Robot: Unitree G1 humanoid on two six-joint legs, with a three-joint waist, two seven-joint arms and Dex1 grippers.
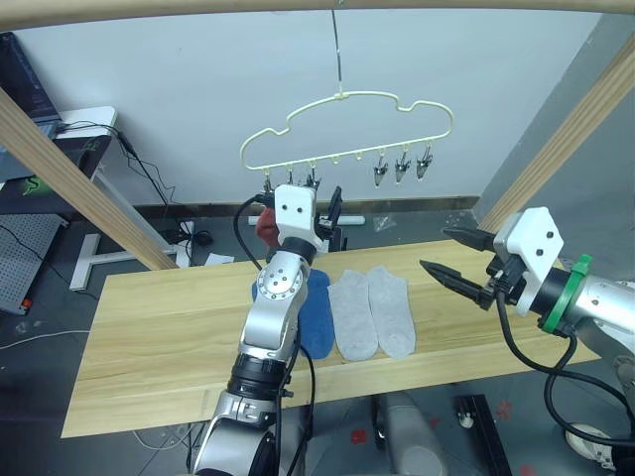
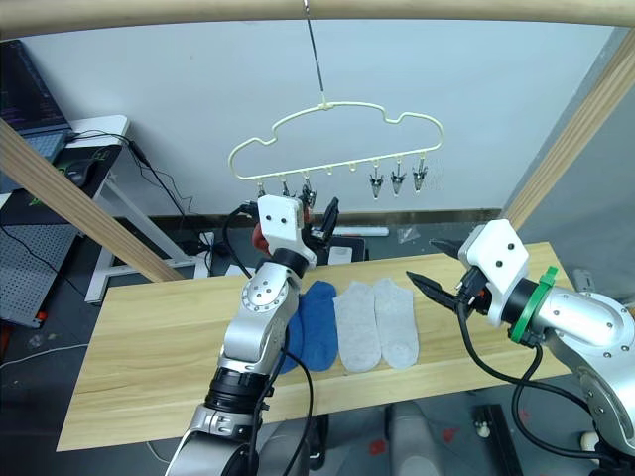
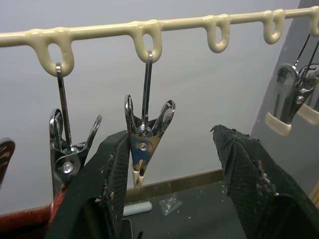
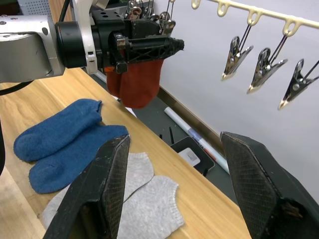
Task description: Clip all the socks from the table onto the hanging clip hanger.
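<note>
The pale yellow clip hanger [image 1: 347,96] hangs from a hook above the table [image 1: 159,327]. My left gripper [image 3: 174,149] is raised to its left clips and stands open, with one silver clip [image 3: 144,139] right beside one finger. A rust red sock [image 4: 137,82] hangs from the hanger's left end, behind that gripper. Two blue socks [image 4: 55,132] and two light grey socks [image 1: 372,312] lie side by side on the table. My right gripper [image 1: 444,256] hovers open over the table's right part, holding nothing. Three clips [image 1: 402,167] on the right hang free.
A round wooden pole [image 1: 298,5] carries the hanger, with slanted wooden beams at the left [image 1: 69,178] and right [image 1: 566,134]. Beyond the table's far edge, cables, a long white tube and a small black tray [image 4: 192,154] lie on the floor. A desk [image 1: 89,124] stands at the back left.
</note>
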